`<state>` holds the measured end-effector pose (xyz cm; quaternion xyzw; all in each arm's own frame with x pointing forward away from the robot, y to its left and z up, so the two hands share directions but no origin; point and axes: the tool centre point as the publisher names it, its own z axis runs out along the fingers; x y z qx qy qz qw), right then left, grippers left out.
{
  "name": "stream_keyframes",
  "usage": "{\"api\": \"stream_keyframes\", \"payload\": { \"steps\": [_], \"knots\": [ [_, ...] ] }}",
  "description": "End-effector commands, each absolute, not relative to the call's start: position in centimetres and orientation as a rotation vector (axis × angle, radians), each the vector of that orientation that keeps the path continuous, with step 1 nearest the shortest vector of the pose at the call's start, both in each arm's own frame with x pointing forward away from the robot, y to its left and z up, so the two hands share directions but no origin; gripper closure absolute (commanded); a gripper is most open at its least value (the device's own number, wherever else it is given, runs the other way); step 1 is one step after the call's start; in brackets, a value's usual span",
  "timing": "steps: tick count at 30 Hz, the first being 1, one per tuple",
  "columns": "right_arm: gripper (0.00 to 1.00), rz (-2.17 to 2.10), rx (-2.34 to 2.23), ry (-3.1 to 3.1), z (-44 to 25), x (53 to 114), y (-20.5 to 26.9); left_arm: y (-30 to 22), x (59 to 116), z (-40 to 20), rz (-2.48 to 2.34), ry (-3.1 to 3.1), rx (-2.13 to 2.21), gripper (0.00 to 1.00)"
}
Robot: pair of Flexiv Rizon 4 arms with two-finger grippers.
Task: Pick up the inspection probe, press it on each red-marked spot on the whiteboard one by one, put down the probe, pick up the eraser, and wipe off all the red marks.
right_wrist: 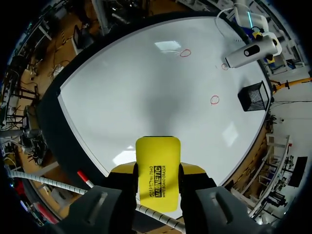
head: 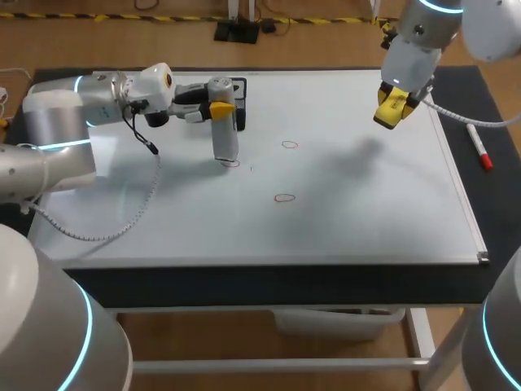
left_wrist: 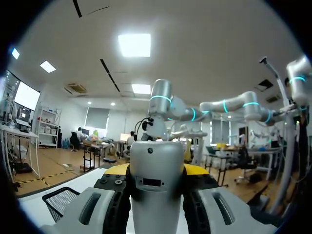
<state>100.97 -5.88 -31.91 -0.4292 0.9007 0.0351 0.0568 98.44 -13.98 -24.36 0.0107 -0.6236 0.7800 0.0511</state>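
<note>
Probe (head: 225,137), seemingly rigid, light and smooth-cased, hung tip-down just above the red mark (head: 231,164) at nine o'clock of the whiteboard (head: 366,220) centre, my left end effector (head: 221,107) clamped round its upper body, the sensible hold I judged, while my right end effector (right_wrist: 157,175) clasped the eraser (right_wrist: 157,156).

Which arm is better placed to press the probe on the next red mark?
Left. The left gripper is shut on the probe, tip just above one red mark, with two more close by. The right gripper holds the eraser, off to the side.
</note>
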Motion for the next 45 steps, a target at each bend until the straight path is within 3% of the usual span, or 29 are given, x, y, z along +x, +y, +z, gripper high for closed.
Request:
{"api": "stream_keyframes", "payload": {
  "steps": [1,45],
  "knots": [
    [1.00,0.102,-1.305,2.732,-31.9,101.0,-5.9,-14.2,98.7,-25.0,2.381,-1.882,0.024,1.00],
    [1.00,0.102,-1.305,2.732,-31.9,101.0,-5.9,-14.3,98.2,-26.7,2.399,-1.850,0.052,1.00]
  ]
}}
